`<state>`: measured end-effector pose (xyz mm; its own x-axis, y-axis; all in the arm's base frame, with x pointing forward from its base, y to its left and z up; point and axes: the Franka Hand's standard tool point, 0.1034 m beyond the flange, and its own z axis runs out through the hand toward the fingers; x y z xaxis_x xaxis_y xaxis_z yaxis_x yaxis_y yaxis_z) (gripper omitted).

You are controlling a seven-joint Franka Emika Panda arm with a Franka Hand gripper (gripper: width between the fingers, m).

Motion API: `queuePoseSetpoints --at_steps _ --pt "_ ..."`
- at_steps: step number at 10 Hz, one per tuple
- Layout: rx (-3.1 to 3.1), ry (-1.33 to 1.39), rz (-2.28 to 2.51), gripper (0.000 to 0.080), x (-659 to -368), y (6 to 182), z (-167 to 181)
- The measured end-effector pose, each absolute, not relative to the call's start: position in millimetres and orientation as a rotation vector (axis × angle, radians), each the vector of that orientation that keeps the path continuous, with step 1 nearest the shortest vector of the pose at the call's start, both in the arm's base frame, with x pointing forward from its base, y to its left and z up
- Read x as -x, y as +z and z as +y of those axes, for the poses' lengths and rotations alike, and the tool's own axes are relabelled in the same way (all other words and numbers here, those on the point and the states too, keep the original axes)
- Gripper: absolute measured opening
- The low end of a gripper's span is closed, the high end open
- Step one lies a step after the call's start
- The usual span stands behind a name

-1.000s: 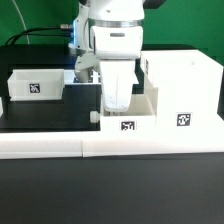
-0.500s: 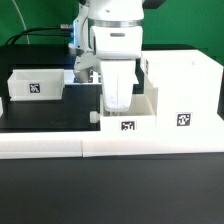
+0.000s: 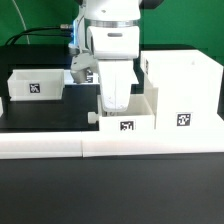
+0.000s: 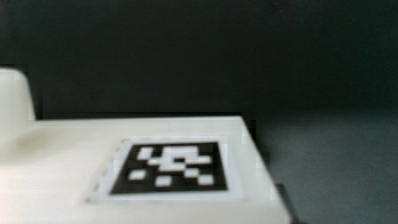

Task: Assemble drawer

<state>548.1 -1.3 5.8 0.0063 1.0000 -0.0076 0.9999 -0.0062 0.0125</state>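
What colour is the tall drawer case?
The case is white, its tag black-and-white; exterior view shows it best.

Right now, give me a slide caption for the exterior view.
Panda hand at a small tagged tray beside the tall drawer case; second tray sits apart.

A black table (image 3: 45,118) stretches behind the long white rail (image 3: 40,146). Farther behind the rail stands an evenly lit green backdrop (image 3: 45,12), with black cables (image 3: 40,33) before it.
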Motion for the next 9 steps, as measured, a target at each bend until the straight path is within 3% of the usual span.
queuePoseSetpoints --at_steps 9 --pt "-2.239 0.007 2.179 0.0042 -548.2 5.9 3.3"
